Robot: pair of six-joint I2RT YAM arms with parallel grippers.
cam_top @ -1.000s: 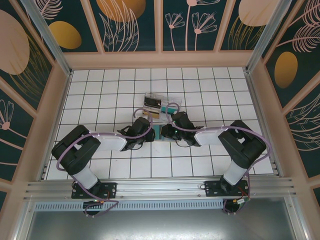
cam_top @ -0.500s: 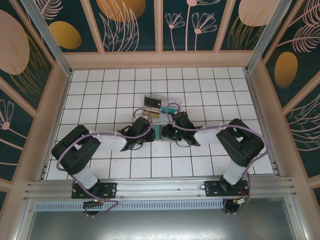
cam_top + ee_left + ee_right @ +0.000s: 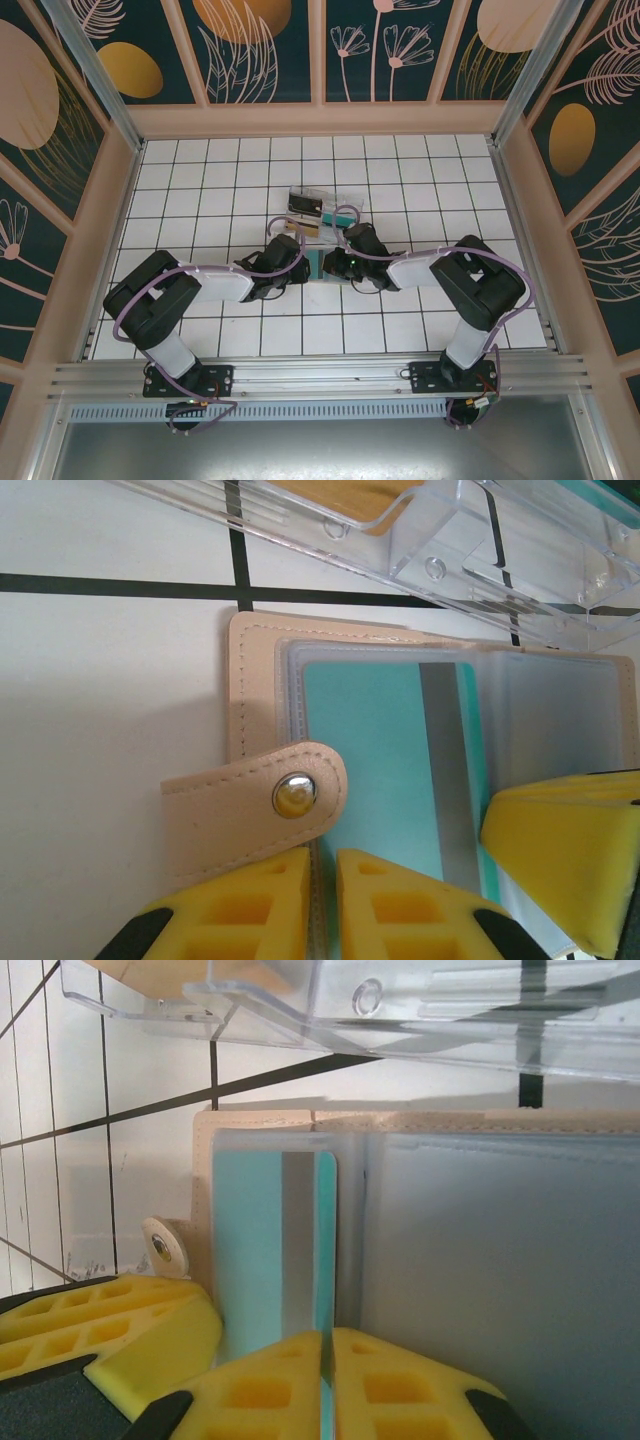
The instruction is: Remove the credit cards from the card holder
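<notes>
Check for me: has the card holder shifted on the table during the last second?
No. In the top view the card holder covers the same tile lines of the table, just below the clear tray.

This is a robot test cell, a lab setup rather than a home or shop. Two arms, left (image 3: 185,290) and right (image 3: 475,285), are bolted to an aluminium rail (image 3: 320,377) at the near edge, with purple cables (image 3: 128,308) looped along them. The table (image 3: 200,180) is a white sheet ruled into a black grid. Printed panels (image 3: 260,50) of leaves and flowers in a pale frame (image 3: 320,120) wall it in on three sides.
</notes>
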